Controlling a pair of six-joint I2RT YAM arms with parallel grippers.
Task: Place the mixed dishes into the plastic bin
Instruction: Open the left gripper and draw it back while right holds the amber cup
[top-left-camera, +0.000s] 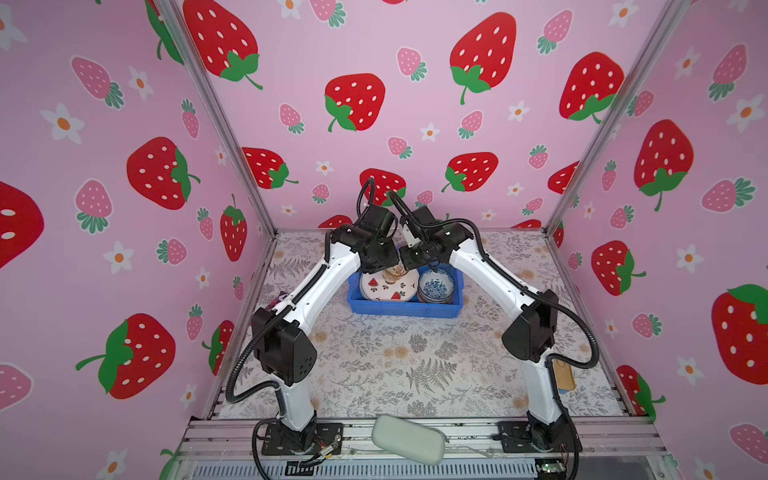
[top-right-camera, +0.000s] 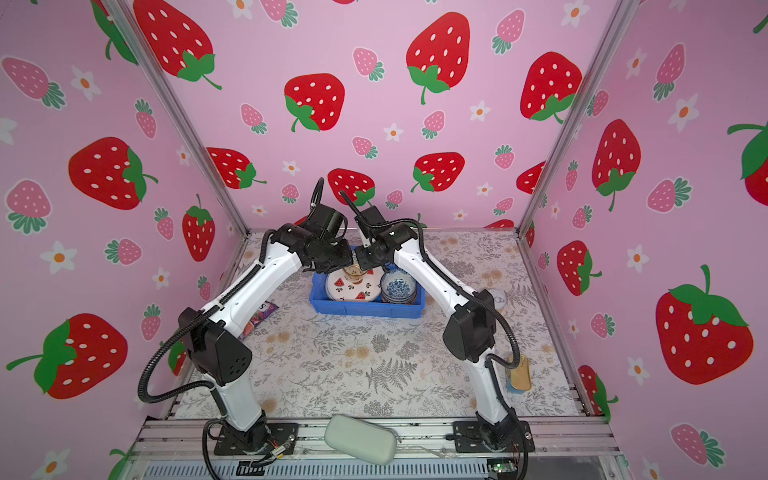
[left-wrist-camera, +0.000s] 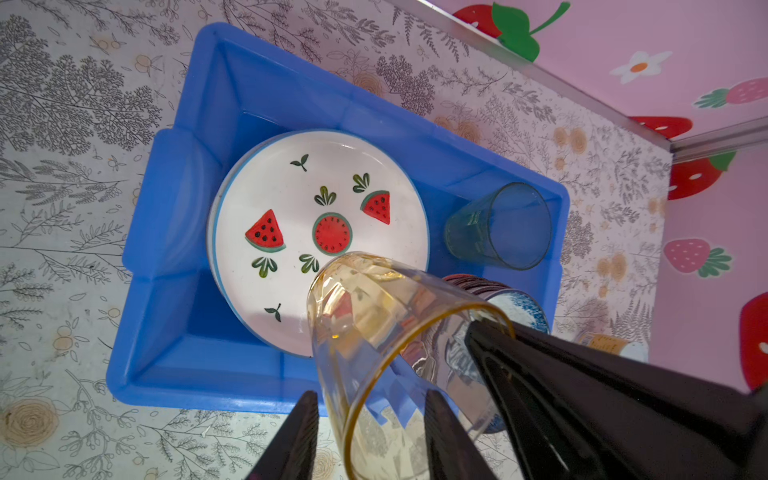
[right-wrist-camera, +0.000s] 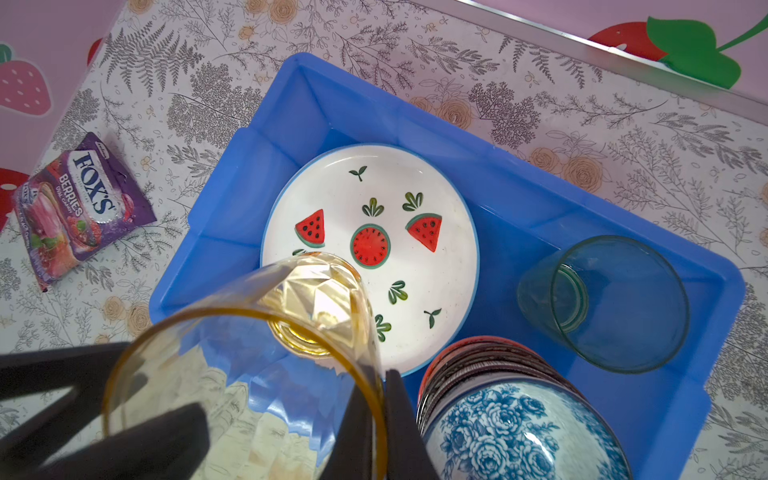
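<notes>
The blue plastic bin (top-left-camera: 405, 309) (top-right-camera: 365, 309) (left-wrist-camera: 174, 249) (right-wrist-camera: 232, 199) holds the watermelon plate (top-left-camera: 376, 291) (left-wrist-camera: 291, 199) (right-wrist-camera: 436, 291), a stack of bowls with the blue-white one (top-left-camera: 436, 286) (right-wrist-camera: 498, 428) on top, and a green tumbler (left-wrist-camera: 498, 226) (right-wrist-camera: 602, 303) in a far corner. An amber tumbler (top-left-camera: 392, 274) (left-wrist-camera: 374, 324) (right-wrist-camera: 249, 374) hangs tilted above the plate. My right gripper (right-wrist-camera: 380, 386) is shut on its rim. My left gripper (left-wrist-camera: 370, 395) is open, one finger inside the rim and one outside.
A purple candy bag (right-wrist-camera: 83, 208) (top-right-camera: 259, 316) lies on the mat left of the bin. A grey-green pouch (top-left-camera: 409, 438) rests on the front rail. A gold oblong object (top-right-camera: 519, 372) sits behind the right arm. Both arms crowd over the bin's back edge.
</notes>
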